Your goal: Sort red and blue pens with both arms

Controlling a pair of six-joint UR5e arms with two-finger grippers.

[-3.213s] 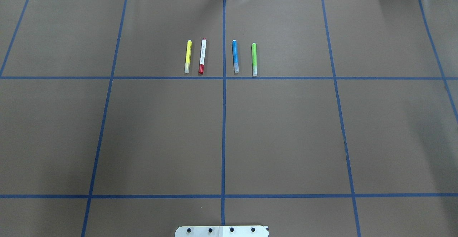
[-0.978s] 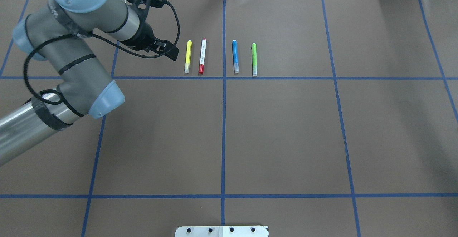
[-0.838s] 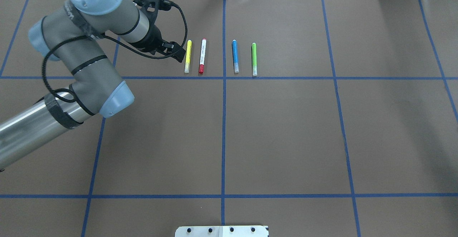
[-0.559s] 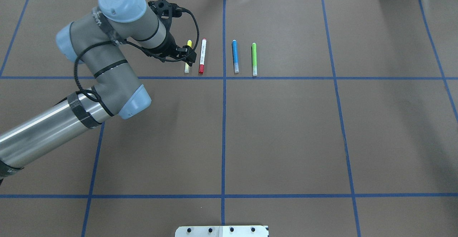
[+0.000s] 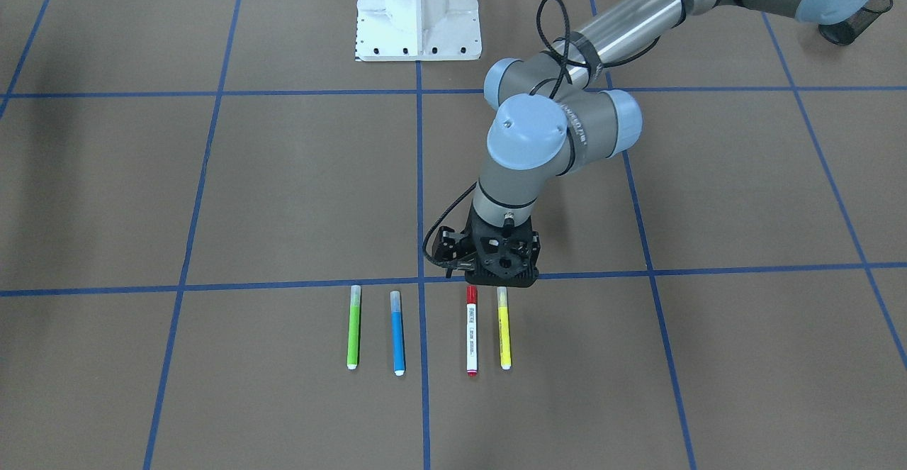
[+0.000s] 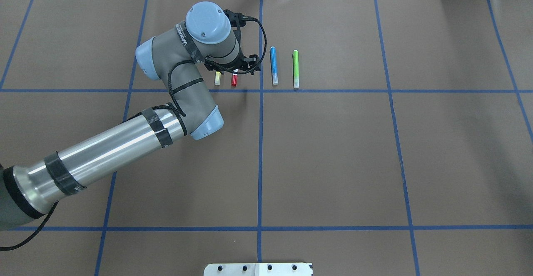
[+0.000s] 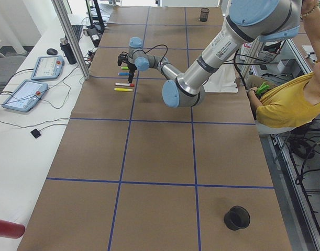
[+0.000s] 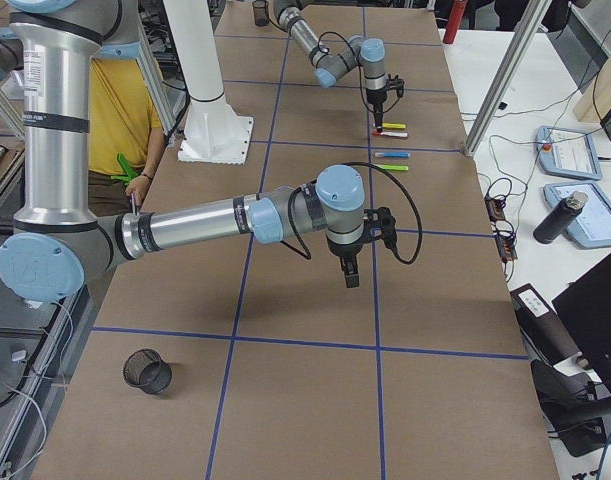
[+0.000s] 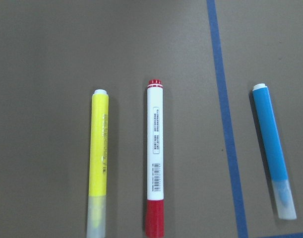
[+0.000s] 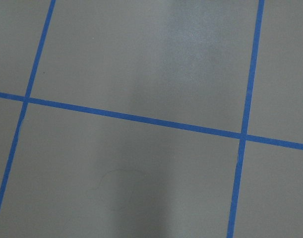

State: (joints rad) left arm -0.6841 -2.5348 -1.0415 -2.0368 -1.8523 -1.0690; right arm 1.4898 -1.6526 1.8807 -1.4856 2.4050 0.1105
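The red pen (image 5: 472, 332), white-barrelled with a red cap, lies beside the blue pen (image 5: 397, 332) on the brown table, with a blue tape line between them. My left gripper (image 5: 499, 280) hangs pointing down over the red pen's capped end. It hides most of the pen overhead, where only the red cap (image 6: 234, 80) shows. Its fingers do not show clearly, so I cannot tell whether it is open or shut. The left wrist view looks straight down on the red pen (image 9: 155, 158) and blue pen (image 9: 273, 148). My right gripper (image 8: 349, 278) shows only from the right side, over bare table.
A yellow marker (image 5: 504, 328) lies just outside the red pen and a green marker (image 5: 353, 328) just outside the blue pen. A black mesh cup (image 7: 236, 217) stands near the table's left end and another cup (image 8: 147, 371) near its right. A person in a yellow shirt (image 7: 290, 104) sits behind the robot.
My left arm came in from the left and swept right, past the yellow marker, to stand over the red pen. None of the pens has moved.
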